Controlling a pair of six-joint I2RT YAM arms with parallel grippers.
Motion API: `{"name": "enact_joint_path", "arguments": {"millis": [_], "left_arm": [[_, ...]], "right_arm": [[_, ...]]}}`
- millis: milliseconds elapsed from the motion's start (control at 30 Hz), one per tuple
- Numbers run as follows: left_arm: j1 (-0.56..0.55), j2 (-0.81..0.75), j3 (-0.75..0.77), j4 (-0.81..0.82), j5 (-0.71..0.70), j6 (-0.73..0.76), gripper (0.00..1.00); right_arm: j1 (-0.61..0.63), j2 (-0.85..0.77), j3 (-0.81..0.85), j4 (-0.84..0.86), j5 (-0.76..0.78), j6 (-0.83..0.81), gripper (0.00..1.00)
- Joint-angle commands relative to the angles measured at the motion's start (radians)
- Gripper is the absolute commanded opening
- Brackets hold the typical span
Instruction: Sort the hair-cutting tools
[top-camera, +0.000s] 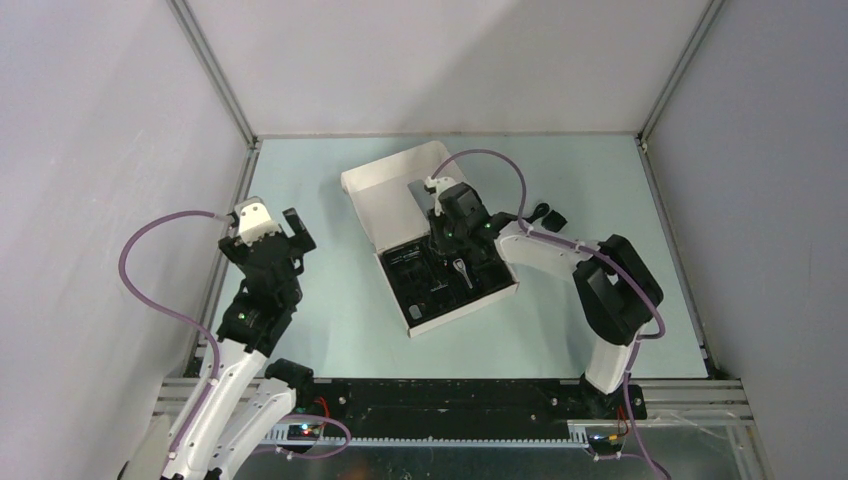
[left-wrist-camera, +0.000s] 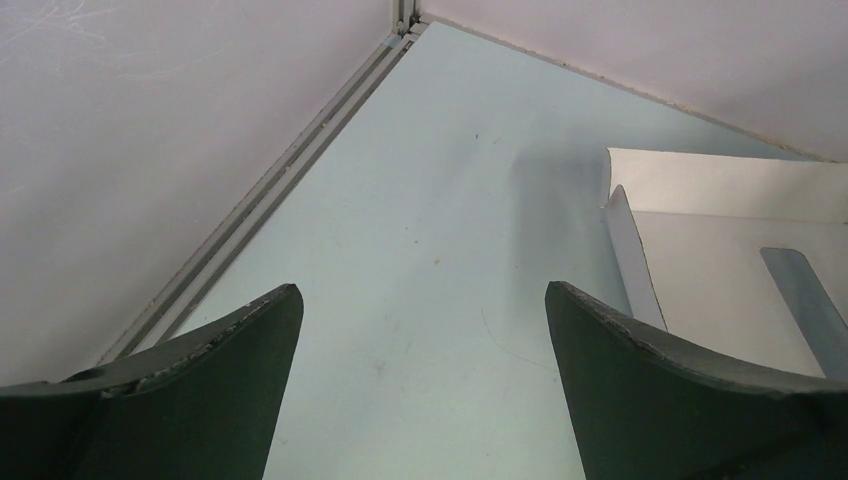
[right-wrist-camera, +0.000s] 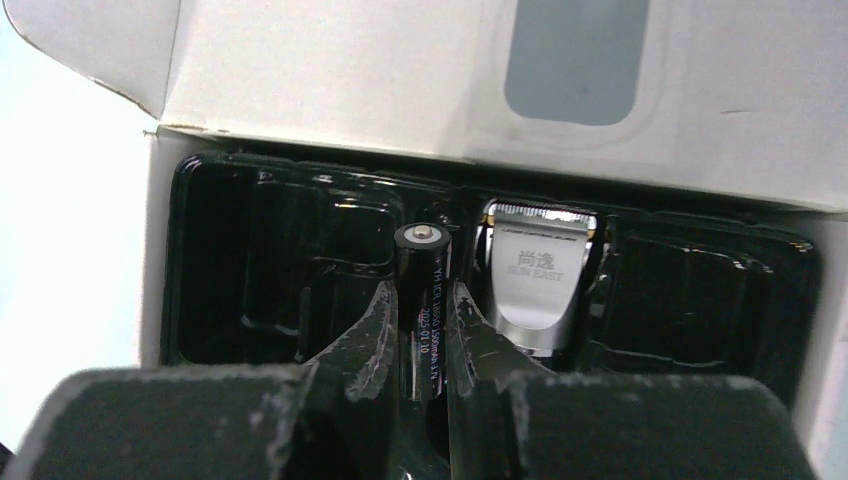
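The slim silver-and-black clipper (right-wrist-camera: 538, 275) lies in the black tray (right-wrist-camera: 270, 270) of the open white box; it also shows in the top view (top-camera: 458, 268). My right gripper (right-wrist-camera: 420, 295) is above the tray, just left of the clipper, shut on a black battery-like cylinder (right-wrist-camera: 421, 262) with white print. In the top view the right gripper (top-camera: 447, 240) sits over the tray's far side. Small black clipper attachments (top-camera: 545, 215) lie on the table right of the box. My left gripper (left-wrist-camera: 420, 300) is open and empty above bare table at the left (top-camera: 270, 243).
The white box (top-camera: 395, 190) stands mid-table with its lid folded back to the far left; the lid edge shows in the left wrist view (left-wrist-camera: 720, 250). Grey walls and metal rails (top-camera: 215, 290) bound the light green table on three sides.
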Motion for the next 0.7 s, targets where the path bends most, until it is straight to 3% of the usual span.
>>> {"name": "enact_joint_path", "arguments": {"millis": [0, 500, 600, 667], "left_arm": [[-0.004, -0.002, 0.01, 0.025, -0.01, 0.005, 0.98], [-0.003, -0.009, 0.009, 0.026, -0.008, 0.006, 0.98], [-0.003, -0.01, 0.008, 0.025, -0.008, 0.007, 0.98], [-0.003, -0.01, 0.009, 0.025, -0.007, 0.007, 0.98]], "right_arm": [[0.02, 0.012, 0.054, 0.025, -0.027, 0.008, 0.08], [0.047, 0.034, 0.054, -0.056, 0.118, 0.081, 0.17], [0.05, 0.029, 0.054, -0.044, 0.115, 0.075, 0.22], [0.052, 0.026, 0.054, -0.041, 0.108, 0.067, 0.31]]}}
